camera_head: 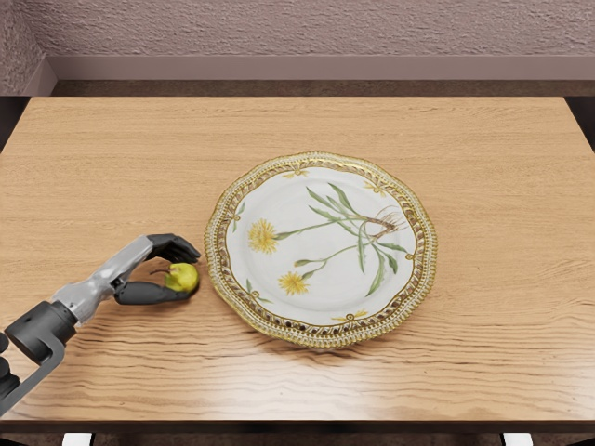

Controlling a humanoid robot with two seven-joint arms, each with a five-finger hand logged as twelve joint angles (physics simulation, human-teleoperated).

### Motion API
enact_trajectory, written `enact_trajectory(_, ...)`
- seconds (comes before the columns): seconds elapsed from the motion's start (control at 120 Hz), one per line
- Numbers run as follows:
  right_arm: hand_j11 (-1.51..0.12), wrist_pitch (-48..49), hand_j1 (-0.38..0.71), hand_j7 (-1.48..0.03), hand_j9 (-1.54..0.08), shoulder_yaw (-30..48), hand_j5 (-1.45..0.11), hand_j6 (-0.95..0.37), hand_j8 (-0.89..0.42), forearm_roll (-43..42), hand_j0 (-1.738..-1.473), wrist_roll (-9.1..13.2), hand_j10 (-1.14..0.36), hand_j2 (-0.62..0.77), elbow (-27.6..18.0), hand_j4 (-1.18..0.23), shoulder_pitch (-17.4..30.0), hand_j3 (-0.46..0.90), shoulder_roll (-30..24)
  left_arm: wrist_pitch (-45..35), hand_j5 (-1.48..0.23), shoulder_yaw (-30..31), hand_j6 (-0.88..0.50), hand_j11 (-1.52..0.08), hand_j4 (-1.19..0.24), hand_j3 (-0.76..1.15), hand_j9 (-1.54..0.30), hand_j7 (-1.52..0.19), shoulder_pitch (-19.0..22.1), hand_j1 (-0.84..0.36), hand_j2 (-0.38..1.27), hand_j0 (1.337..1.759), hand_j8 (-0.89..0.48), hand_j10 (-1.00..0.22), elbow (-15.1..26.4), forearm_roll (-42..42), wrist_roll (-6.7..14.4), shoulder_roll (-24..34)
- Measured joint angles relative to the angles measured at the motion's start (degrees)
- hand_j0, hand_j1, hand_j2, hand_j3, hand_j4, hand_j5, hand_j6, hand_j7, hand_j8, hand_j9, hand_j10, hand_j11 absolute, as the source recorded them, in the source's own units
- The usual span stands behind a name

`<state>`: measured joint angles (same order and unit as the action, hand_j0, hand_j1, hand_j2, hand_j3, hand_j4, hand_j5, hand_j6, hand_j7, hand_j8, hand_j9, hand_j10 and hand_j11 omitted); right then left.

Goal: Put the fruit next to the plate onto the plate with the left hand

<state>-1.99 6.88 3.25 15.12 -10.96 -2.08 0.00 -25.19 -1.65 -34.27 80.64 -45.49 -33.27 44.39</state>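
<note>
A small yellow-green fruit (183,277) lies on the wooden table just left of the plate's rim. The plate (411,279) is large and white, with a gold lattice border and painted yellow flowers, and sits at the table's middle. My left hand (178,269) reaches in from the lower left corner. Its dark fingers (173,246) curl over the top of the fruit and its thumb (147,294) lies under it, so the hand is shut on the fruit. The fruit rests at table level, outside the plate.
The wooden table (112,158) ends at a front edge near the bottom of the view. A purple textured wall runs behind the far edge.
</note>
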Motion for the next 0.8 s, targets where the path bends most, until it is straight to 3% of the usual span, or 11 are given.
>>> enact_trajectory(0.442, -0.04, 0.0, -0.31, -0.04, -0.04, 0.0, -0.04, -0.03, -0.03, 0.0, -1.658, -0.1, -0.03, -0.01, 0.0, -0.03, 0.0, 0.00, 0.0, -0.1, -0.77, -0.1, -0.55, -0.86, -0.65, 0.00, -0.85, -0.81, 0.1, -0.31, 0.23, 1.655, -0.40, -0.58, 1.1, -2.0, 2.2, 1.2)
enact_trajectory(0.8, -0.04, 0.0, -0.31, -0.04, -0.04, 0.0, -0.04, -0.03, -0.03, 0.0, -1.658, -0.1, -0.03, -0.01, 0.0, -0.03, 0.1, 0.00, 0.0, 0.0, -0.80, 0.0, -0.56, -0.88, -0.70, 0.00, -0.86, -0.82, 0.0, -0.30, 0.29, 1.655, -0.45, -0.61, 2.7, -1.9, 3.7, 2.8)
